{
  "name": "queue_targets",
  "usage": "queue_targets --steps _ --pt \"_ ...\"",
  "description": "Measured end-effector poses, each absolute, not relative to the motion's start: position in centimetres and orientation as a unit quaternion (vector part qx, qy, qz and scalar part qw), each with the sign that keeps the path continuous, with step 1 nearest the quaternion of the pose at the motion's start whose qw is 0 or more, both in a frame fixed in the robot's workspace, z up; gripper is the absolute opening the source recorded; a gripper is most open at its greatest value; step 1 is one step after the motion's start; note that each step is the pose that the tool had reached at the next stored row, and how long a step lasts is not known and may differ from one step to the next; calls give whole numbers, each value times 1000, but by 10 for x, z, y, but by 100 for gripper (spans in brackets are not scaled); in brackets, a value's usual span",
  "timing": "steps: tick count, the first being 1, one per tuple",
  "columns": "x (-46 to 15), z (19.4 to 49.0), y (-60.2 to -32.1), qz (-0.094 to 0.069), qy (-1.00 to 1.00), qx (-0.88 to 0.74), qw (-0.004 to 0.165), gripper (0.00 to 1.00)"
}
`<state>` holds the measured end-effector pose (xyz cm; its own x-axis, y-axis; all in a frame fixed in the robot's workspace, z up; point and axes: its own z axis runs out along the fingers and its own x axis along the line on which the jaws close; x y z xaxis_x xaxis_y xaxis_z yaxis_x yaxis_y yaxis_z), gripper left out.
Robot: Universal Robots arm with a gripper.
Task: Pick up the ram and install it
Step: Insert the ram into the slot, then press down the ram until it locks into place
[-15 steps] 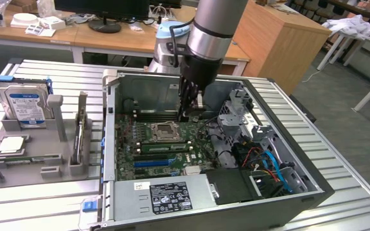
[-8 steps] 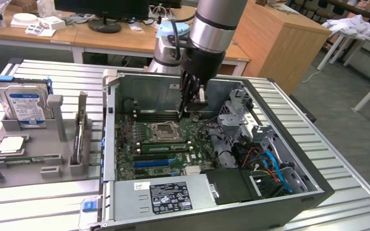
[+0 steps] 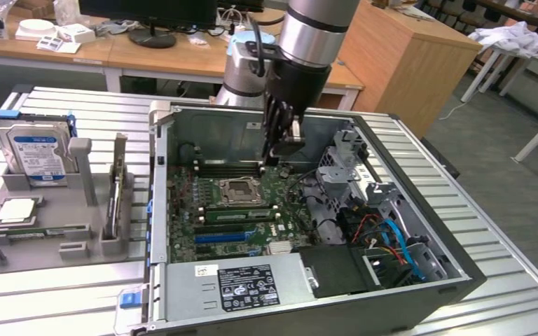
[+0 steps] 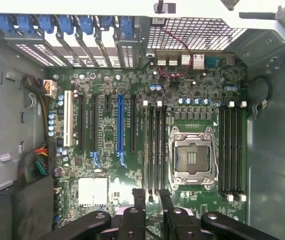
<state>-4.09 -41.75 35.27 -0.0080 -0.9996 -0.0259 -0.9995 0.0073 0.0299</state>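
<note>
the claw (image 4: 151,193) hung with jaws apart and empty over the motherboard (image 3: 250,203). the ram (image 3: 117,185) stood on edge in the grey holder (image 3: 59,210) on the surface (image 3: 82,105), at the exterior view's left, well apart from the claw. light, stiff, thin and likely fragile, it would be best pinched across its flat faces near mid-length. the hard drive (image 3: 33,150) stood near; the computer case (image 3: 160,182)'s wall lay between.

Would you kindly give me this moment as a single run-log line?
gripper: open, empty, inside PC case | position: above memory slots of motherboard | ram: apparently standing in grey holder outside case
</note>
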Motion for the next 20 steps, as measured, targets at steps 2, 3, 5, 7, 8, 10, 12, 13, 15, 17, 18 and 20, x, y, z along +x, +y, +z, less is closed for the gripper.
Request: queue_targets --steps 2,3,5,7,8,10,12,13,15,17,18,20 --pt "-41 355 -417 -20 -710 704 1 25" --pt "-41 357 -417 -20 -710 704 1 25" --pt "-41 358 -418 -20 -710 704 1 25" --pt "-41 358 -417 -20 -710 704 1 25" --pt "-41 358 -418 -20 -710 704 1 25" --pt "-41 358 -418 -20 -710 704 1 25" --pt "-41 358 -417 -20 -710 704 1 25" --pt "-41 358 -417 -20 -710 704 1 25" --pt "-41 358 -417 -20 -710 704 1 25" --pt "-41 358 -417 -20 -710 704 1 25" --pt "-41 358 -417 -20 -710 704 1 25" --pt "-41 358 -417 -20 -710 704 1 23"
